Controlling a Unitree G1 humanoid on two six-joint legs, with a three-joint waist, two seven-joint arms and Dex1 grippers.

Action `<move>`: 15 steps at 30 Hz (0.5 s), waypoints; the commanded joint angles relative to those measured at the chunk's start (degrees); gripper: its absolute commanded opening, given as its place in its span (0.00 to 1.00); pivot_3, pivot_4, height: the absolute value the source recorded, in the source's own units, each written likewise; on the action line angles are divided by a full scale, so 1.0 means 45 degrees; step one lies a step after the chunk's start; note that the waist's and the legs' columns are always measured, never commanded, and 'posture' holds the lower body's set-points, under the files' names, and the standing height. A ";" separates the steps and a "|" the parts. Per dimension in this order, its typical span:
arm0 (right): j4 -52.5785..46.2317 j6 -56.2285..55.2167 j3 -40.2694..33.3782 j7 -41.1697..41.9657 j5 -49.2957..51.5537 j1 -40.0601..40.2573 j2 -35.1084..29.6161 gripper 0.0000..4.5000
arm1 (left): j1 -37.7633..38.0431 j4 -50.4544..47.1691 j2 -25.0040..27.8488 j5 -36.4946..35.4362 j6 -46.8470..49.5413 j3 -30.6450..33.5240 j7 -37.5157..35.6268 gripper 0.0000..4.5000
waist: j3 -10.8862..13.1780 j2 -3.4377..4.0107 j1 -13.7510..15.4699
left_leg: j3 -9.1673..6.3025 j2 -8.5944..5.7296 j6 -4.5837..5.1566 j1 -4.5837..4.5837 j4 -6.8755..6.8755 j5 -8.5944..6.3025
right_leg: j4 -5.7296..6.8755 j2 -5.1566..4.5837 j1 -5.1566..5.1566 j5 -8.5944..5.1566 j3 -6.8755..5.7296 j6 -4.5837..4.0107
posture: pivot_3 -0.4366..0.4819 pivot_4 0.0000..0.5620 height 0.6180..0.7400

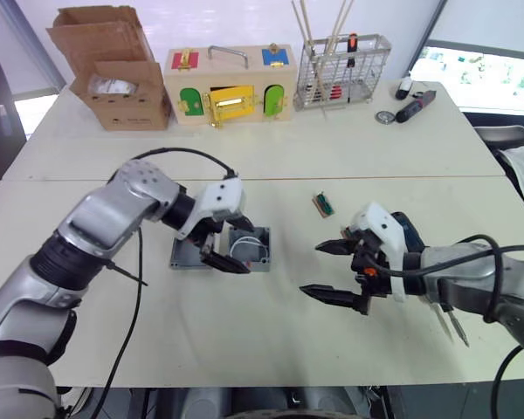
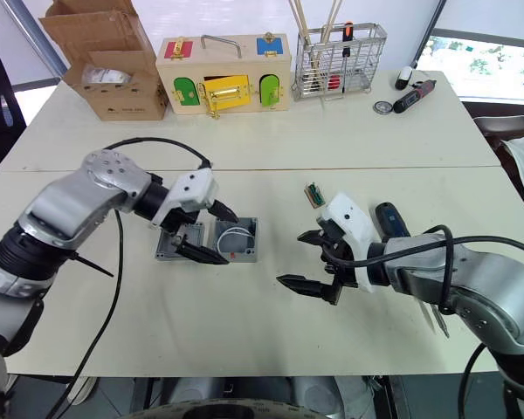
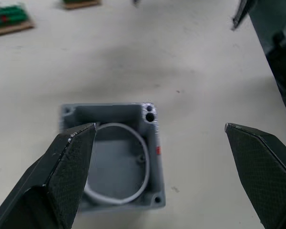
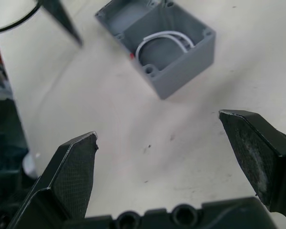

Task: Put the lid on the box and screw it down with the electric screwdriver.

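Two grippers of mine hang over the white table (image 1: 271,349), and I place everything by the box (image 2: 236,240), the small square grey enclosure sitting open-topped near the table's middle with a loop of white wire (image 3: 119,167) coiled inside and a small red mark (image 3: 158,150) on one side wall. Farthest to the left of the box, at the table's far edge, stands a brown cardboard box (image 1: 113,74), and next to it, straight behind the grey box, a wooden box with coloured doors (image 1: 230,87). The lid (image 2: 177,243) lies flat on the table just off the box's left side, partly under my left gripper (image 1: 236,249). That gripper hovers at the box's left edge with its two black fingers spread wide apart, one fingertip (image 3: 78,143) over the box's rim, holding nothing. Behind the box and to its right, at the far edge, is a wire basket (image 1: 343,74) holding sticks and tools. Right of the box lies a small green circuit board (image 1: 323,205). Further right, my right gripper (image 1: 336,272) hovers above the bare table, well apart from the box, fingers spread wide and empty. The electric screwdriver (image 2: 391,220) lies just behind that gripper, largely hidden by it. Far right of the box, at the table's back, lies a smaller black-and-red tool (image 1: 417,105).
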 commanded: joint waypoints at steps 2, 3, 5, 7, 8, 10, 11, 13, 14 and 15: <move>-0.0546 -0.0096 -0.0283 -0.0526 -0.0159 0.0166 0.0383 1.00 | 0.0355 -0.0057 -0.0084 0.0779 -0.0716 -0.0069 -0.0194 0.99 | 0.0000 0.0000 0.0048 | -0.0004 0.0000 0.0000 0.0000 0.0009 0.0000 | 0.0000 -0.0003 0.0005 0.0000 -0.0002 0.0000 | 0.48 0.27 1.00; -0.0567 -0.0082 -0.0305 -0.0612 -0.0211 0.0214 0.0440 1.00 | 0.0454 -0.0056 -0.0175 0.0883 -0.0763 -0.0084 -0.0168 0.99 | 0.0000 0.0000 0.0056 | -0.0004 -0.0001 0.0000 -0.0001 0.0019 0.0000 | 0.0003 -0.0005 0.0007 0.0000 -0.0001 0.0000 | 0.48 0.27 1.00; -0.0583 -0.0069 -0.0326 -0.0809 -0.0285 0.0267 0.0584 1.00 | 0.0693 0.0017 -0.0381 0.1249 -0.1020 -0.0263 -0.0083 0.99 | 0.0000 0.0000 0.0097 | -0.0009 -0.0001 0.0005 -0.0010 0.0051 -0.0003 | 0.0011 -0.0004 0.0015 0.0000 -0.0007 0.0000 | 0.48 0.27 1.00; -0.0596 -0.0044 -0.0327 -0.0950 -0.0297 0.0227 0.0702 1.00 | 0.0903 0.0123 -0.0563 0.1589 -0.1232 -0.0384 -0.0034 0.99 | 0.0000 0.0000 0.0103 | -0.0025 -0.0001 0.0019 -0.0014 0.0091 -0.0011 | 0.0012 -0.0004 0.0039 0.0000 -0.0023 0.0000 | 0.48 0.27 1.00; -0.0595 -0.0019 -0.0335 -0.0996 -0.0276 0.0187 0.0746 1.00 | 0.0991 0.0169 -0.0645 0.1746 -0.1311 -0.0438 -0.0032 0.94 | 0.0000 0.0000 0.0101 | -0.0026 -0.0002 0.0023 -0.0016 0.0101 -0.0014 | 0.0012 -0.0006 0.0044 0.0000 -0.0024 0.0000 | 0.48 0.27 1.00; -0.0576 0.0026 -0.0351 -0.1060 -0.0272 0.0117 0.0819 1.00 | 0.1103 0.0300 -0.0840 0.2048 -0.1445 -0.0557 0.0048 0.79 | 0.0000 -0.0001 0.0097 | -0.0026 -0.0004 0.0025 -0.0019 0.0117 -0.0015 | 0.0015 -0.0006 0.0049 0.0001 -0.0024 0.0001 | 0.48 0.27 1.00; -0.0570 0.0049 -0.0359 -0.1091 -0.0278 0.0083 0.0842 1.00 | 0.1141 0.0345 -0.0895 0.2227 -0.1547 -0.0639 0.0056 0.68 | 0.0000 0.0000 0.0093 | -0.0026 -0.0005 0.0026 -0.0019 0.0122 -0.0015 | 0.0017 -0.0006 0.0050 0.0001 -0.0024 0.0001 | 0.48 0.27 1.00; -0.0511 0.0078 -0.0379 -0.1136 -0.0290 -0.0003 0.0866 1.00 | 0.1190 0.0467 -0.1088 0.2507 -0.1749 -0.0725 0.0086 0.58 | 0.0000 0.0000 0.0089 | -0.0028 -0.0005 0.0027 -0.0019 0.0123 -0.0016 | 0.0021 -0.0005 0.0048 0.0001 -0.0024 0.0001 | 0.48 0.27 1.00; -0.0500 0.0088 -0.0402 -0.1160 -0.0289 -0.0028 0.0865 1.00 | 0.1183 0.0531 -0.1201 0.2586 -0.1814 -0.0732 0.0100 0.58 | 0.0000 0.0000 0.0088 | -0.0028 -0.0005 0.0028 -0.0019 0.0123 -0.0016 | 0.0022 -0.0004 0.0047 0.0001 -0.0025 0.0002 | 0.48 0.27 1.00; -0.0490 0.0099 -0.0417 -0.1181 -0.0282 -0.0047 0.0867 1.00 | 0.1170 0.0596 -0.1295 0.2647 -0.1843 -0.0722 0.0089 0.58 | 0.0000 0.0000 0.0089 | -0.0027 -0.0005 0.0029 -0.0019 0.0123 -0.0017 | 0.0023 -0.0004 0.0047 0.0001 -0.0026 0.0001 | 0.48 0.27 1.00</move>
